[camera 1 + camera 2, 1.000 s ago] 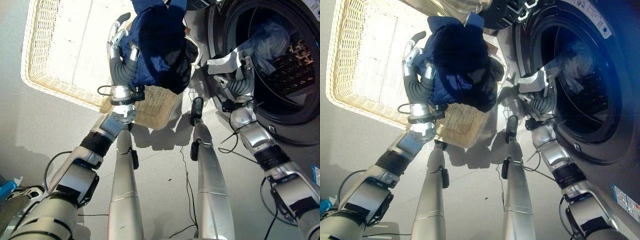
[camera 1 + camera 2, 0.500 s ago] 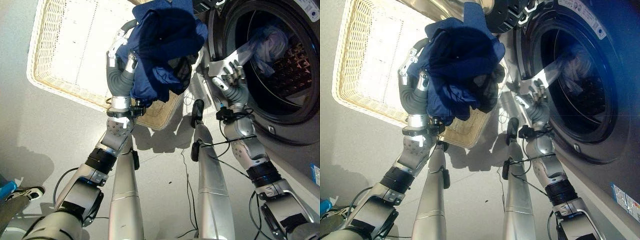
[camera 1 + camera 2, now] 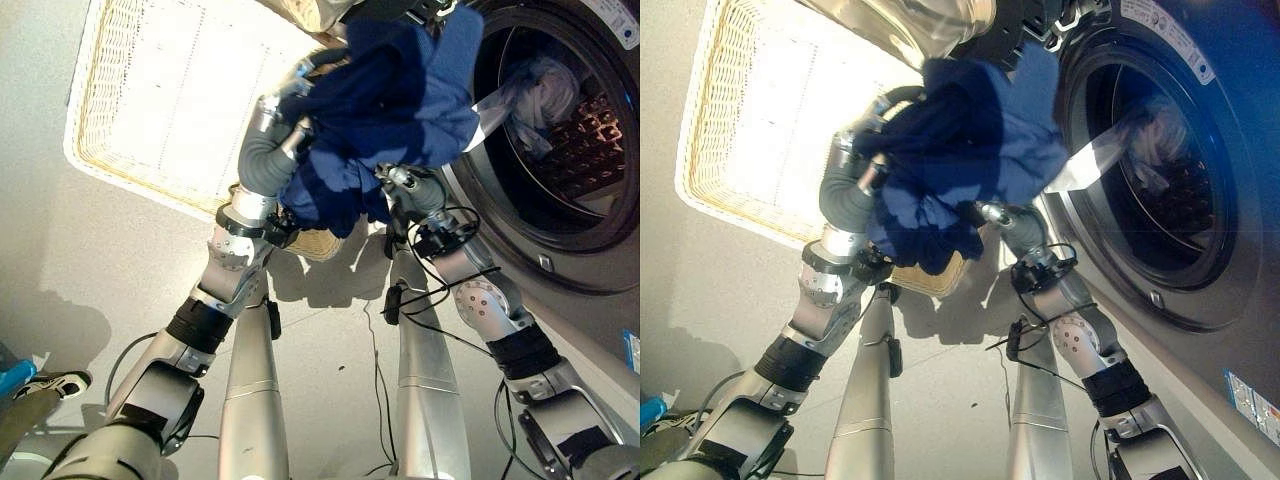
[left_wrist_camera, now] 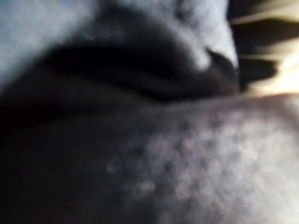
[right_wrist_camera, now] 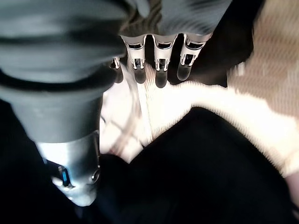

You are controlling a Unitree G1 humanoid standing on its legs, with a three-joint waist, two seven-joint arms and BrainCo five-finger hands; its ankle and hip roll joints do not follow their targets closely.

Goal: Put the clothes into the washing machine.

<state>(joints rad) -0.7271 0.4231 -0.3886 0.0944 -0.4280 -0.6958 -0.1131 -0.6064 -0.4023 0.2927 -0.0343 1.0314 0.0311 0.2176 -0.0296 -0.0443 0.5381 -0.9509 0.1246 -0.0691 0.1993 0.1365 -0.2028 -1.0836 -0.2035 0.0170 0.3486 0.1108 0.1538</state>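
Grey floor; left robot hand (image 3: 285,110) grips blue clothes (image 3: 385,110); right's grip unclear.

The floor (image 3: 110,270) is smooth and light grey, and bright light falls on it from the upper left.

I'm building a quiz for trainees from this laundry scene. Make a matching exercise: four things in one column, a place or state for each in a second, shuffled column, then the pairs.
Things:
1. blue garment
2. wicker basket
3. pale cloth
4. washing machine door opening

Places or states:
A. inside the drum
B. on the floor, to the robot's left
C. open, to the robot's right
D. bunched up, held by the left hand

Pairs: 1-D, 2-B, 3-A, 4-C
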